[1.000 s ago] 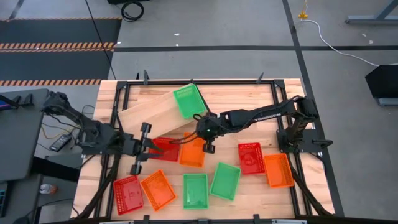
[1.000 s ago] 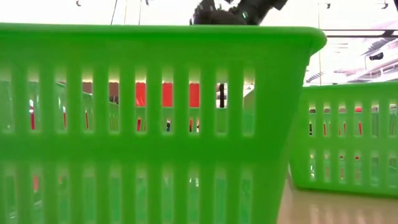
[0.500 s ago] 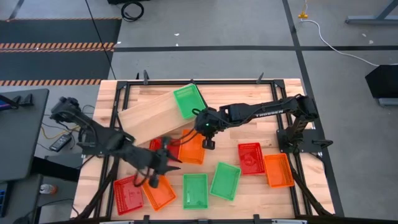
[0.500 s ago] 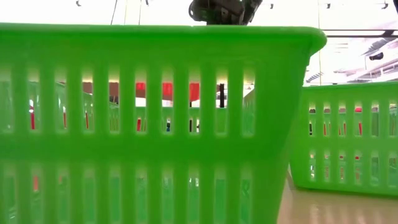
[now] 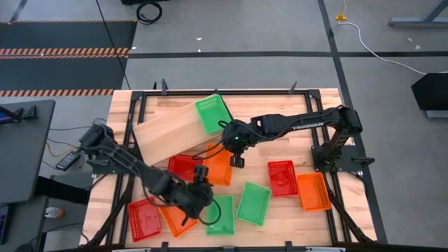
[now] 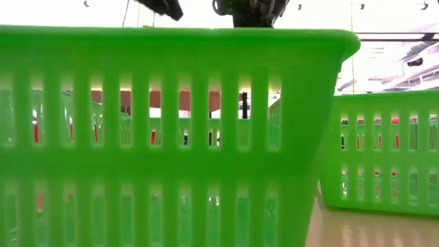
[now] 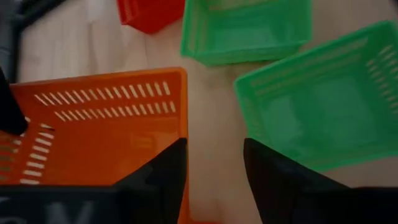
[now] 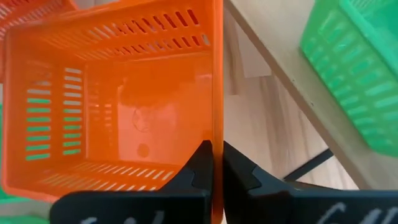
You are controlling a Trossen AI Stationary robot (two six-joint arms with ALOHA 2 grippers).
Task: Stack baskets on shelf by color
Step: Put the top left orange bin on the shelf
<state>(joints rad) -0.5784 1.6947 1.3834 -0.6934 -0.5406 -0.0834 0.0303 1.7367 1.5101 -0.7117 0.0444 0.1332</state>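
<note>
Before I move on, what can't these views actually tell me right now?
- Low view: a green basket fills the frame, hiding the table behind.
- High view: the left gripper covers part of the orange basket under it.
- High view: the right gripper, jaws shut on an orange basket's wall, hides that spot.

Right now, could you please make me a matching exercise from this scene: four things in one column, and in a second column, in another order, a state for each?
Things:
1. left gripper
2. right gripper
3. shelf
4. red basket near the right arm's base

States:
A. shut on the wall of an orange basket
B. carries a single green basket
C. open and empty
D. lies on the tabletop, not on the shelf

Pairs: 1-C, 2-A, 3-B, 4-D
</note>
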